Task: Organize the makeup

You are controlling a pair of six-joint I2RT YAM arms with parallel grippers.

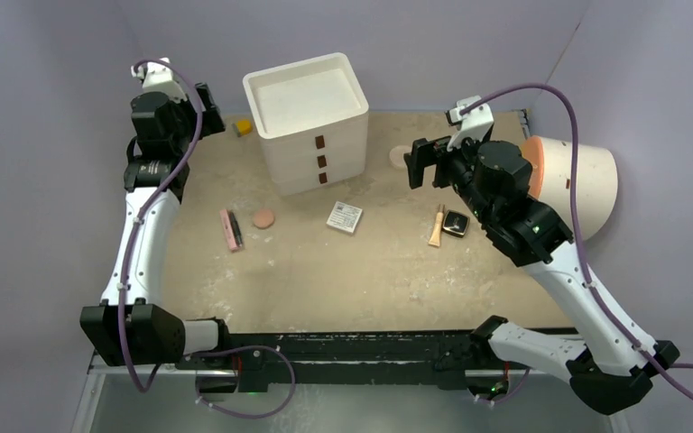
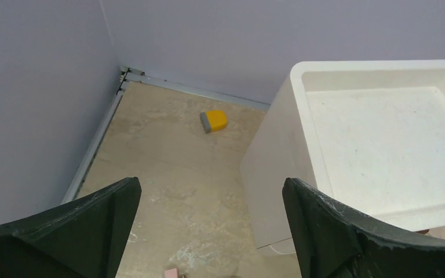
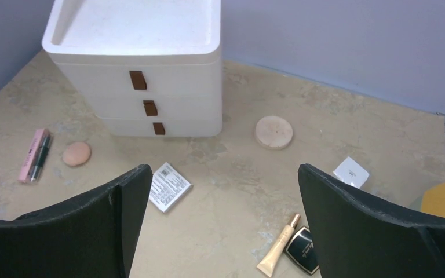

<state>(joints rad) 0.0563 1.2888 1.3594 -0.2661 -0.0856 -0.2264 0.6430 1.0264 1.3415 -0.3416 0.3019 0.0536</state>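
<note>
Right gripper [image 1: 422, 164] hangs wide open and empty at the far right. Left gripper [image 1: 206, 106] is also spread and empty, up in the far left corner. I judge the right arm should take the tan squeeze tube with a gold cap [image 3: 277, 248]. It lies just on the near side of that gripper, long axis roughly near-to-far, cap at the far end, close beside the glossy black square compact [image 3: 302, 250] on its right. The slim pink stick [image 1: 231, 229] and the black one beside it lie on the left, nearer the left arm. The white three-drawer plastic chest [image 1: 307, 122] sits far centre, and I see its drawers shut.
</note>
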